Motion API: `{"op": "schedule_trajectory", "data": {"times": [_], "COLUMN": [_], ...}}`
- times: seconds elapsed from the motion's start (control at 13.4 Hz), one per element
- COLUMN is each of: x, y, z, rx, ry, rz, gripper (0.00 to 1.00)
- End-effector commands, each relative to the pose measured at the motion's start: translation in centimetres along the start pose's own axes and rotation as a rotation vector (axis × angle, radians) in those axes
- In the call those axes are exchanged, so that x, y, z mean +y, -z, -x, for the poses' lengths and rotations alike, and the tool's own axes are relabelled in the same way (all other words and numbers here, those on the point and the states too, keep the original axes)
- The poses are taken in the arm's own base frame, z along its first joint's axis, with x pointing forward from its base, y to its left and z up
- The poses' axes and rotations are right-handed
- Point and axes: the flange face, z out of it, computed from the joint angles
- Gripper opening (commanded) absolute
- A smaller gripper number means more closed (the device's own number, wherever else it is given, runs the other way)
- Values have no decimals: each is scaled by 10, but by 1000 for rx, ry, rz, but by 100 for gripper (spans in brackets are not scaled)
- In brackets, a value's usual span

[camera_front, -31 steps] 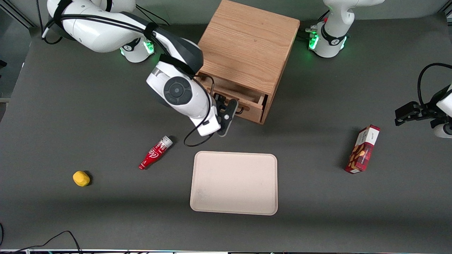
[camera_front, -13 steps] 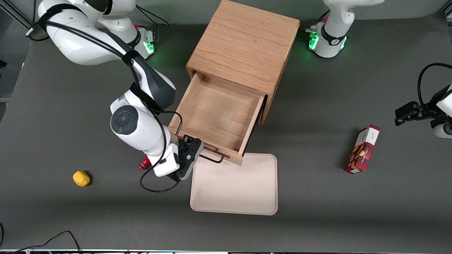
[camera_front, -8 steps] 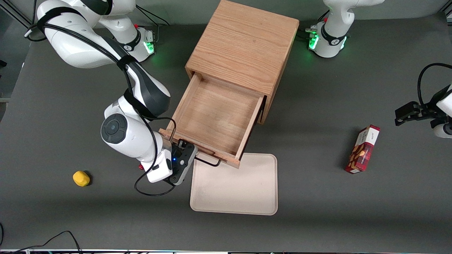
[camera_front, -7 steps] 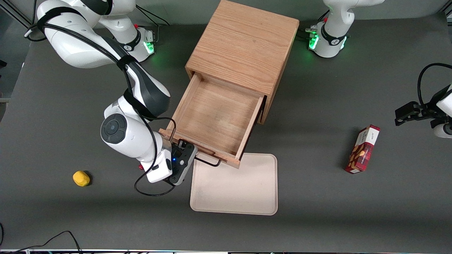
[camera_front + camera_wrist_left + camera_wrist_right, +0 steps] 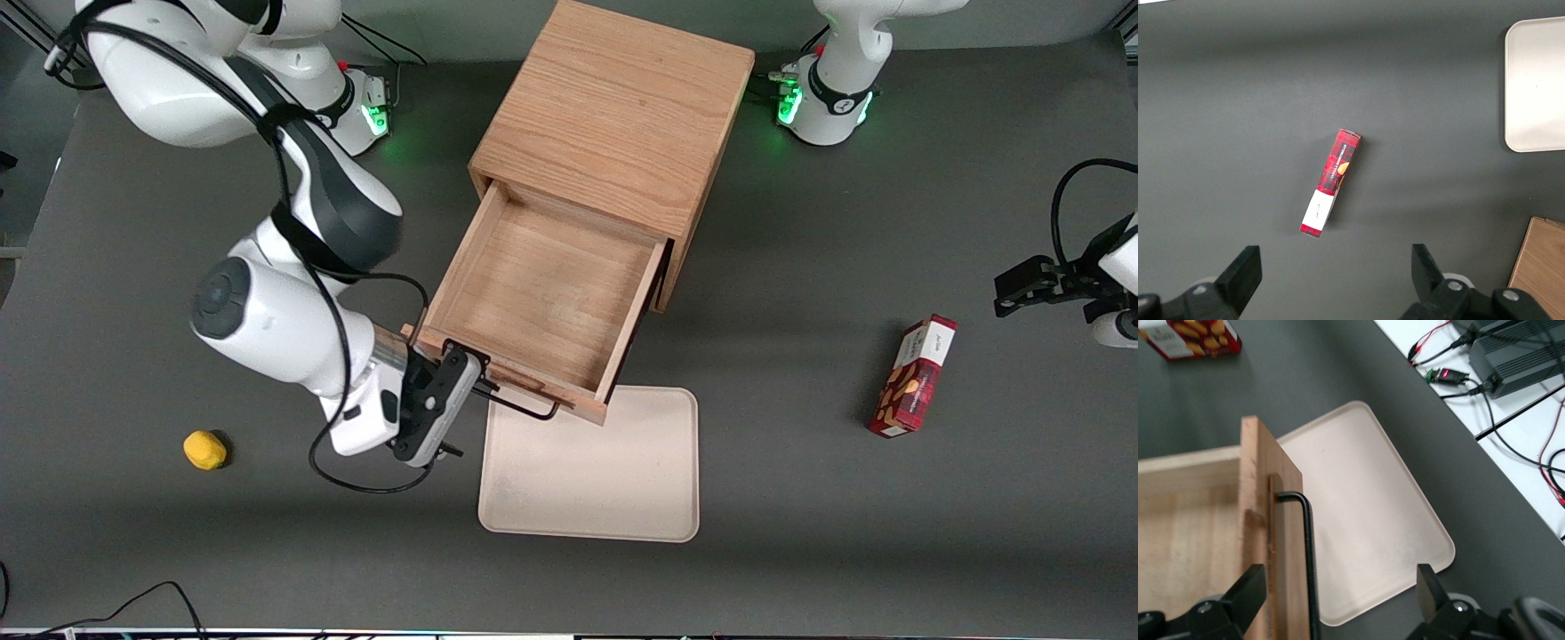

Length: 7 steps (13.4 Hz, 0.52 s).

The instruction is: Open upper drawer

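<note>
The upper drawer (image 5: 542, 293) of the oak cabinet (image 5: 613, 116) stands pulled far out, and its inside is bare wood. Its black wire handle (image 5: 524, 404) sticks out over the corner of the tray. My right gripper (image 5: 469, 404) is open just in front of the drawer's front board. In the right wrist view the handle (image 5: 1308, 560) and the drawer front (image 5: 1268, 540) lie between the wide-spread fingers (image 5: 1248, 597), which touch neither. The lower drawer is hidden under the open one.
A beige tray (image 5: 591, 471) lies nearer the front camera than the drawer and also shows in the wrist view (image 5: 1365, 520). A yellow lump (image 5: 204, 449) sits toward the working arm's end. A red snack box (image 5: 914, 375) lies toward the parked arm's end.
The upper drawer went from nearly closed to pulled far out. Since half a second ago my wrist has swung toward the working arm's end.
</note>
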Motion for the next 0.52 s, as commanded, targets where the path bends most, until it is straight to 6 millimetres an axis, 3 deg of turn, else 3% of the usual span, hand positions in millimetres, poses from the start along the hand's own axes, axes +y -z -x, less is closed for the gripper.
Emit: {"op": "schedule_trajectory", "data": {"times": [0.0,0.15,0.22,0.45], "x": [2,12,21,16], "y": [91,142,168,225], "z": [18,57,87,170], "rx": [-29,-108,-162,-273], "ry": [-187,-279,-393,-727], "rz": [67,135,171,275], "gripper": [100,100,100,100]}}
